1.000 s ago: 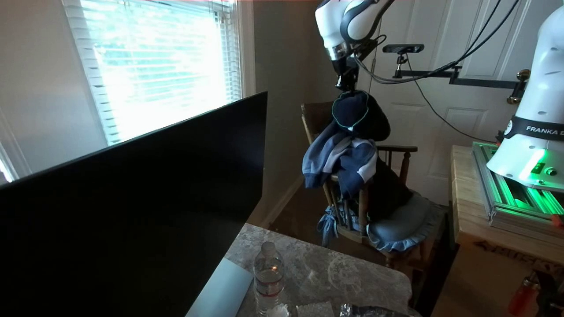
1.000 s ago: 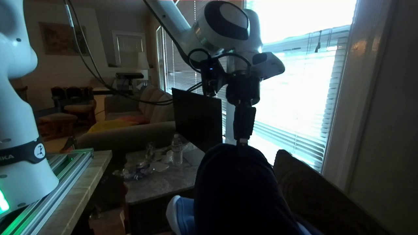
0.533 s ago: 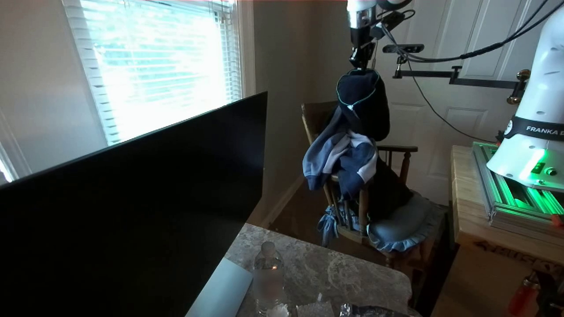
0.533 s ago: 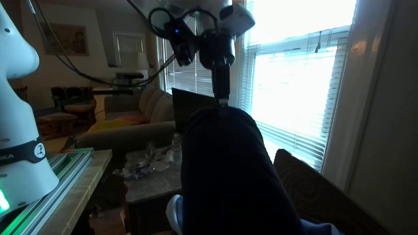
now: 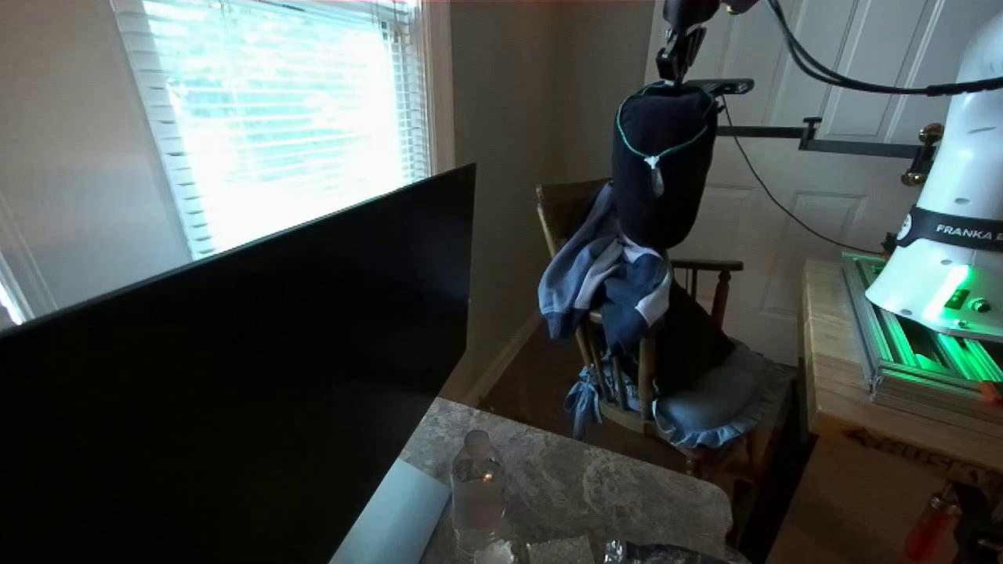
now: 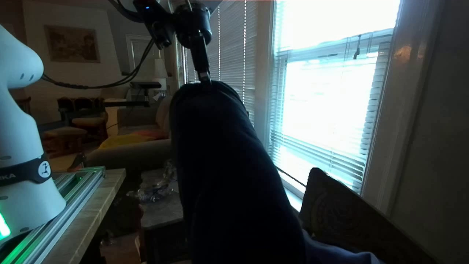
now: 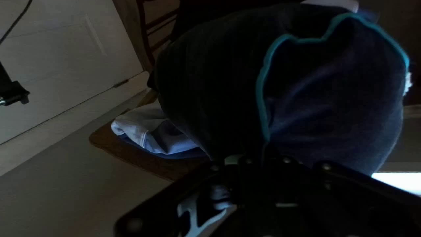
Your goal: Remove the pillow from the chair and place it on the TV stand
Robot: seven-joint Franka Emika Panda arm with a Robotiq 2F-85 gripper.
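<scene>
The pillow (image 5: 662, 172) is dark navy with teal piping and hangs lengthwise from my gripper (image 5: 674, 81). In an exterior view it fills the middle as a long dark shape (image 6: 223, 165), under the gripper (image 6: 205, 79). In the wrist view the pillow (image 7: 210, 82) bulges ahead of the jaws (image 7: 248, 161), which pinch its piped edge. The wooden chair (image 5: 563, 210) stands below; whether the pillow's lower end touches the garment on it I cannot tell. The TV stand (image 5: 627, 486) has a grey marbled top, also visible in an exterior view (image 6: 161, 214).
A blue and white garment (image 5: 603, 290) drapes over the chair back. A dark item (image 5: 689, 348) rests on the blue seat cushion (image 5: 725, 392). The large TV (image 5: 258, 392), a water bottle (image 5: 478, 489) and plastic wrapping (image 5: 658, 552) occupy the stand. A wooden bench (image 5: 831, 368) carries the robot base.
My gripper has risen and moved toward the robot base side, still holding the pillow. The pillow has been pulled upward and hangs longer and more upright. The chair and garment have barely moved.
</scene>
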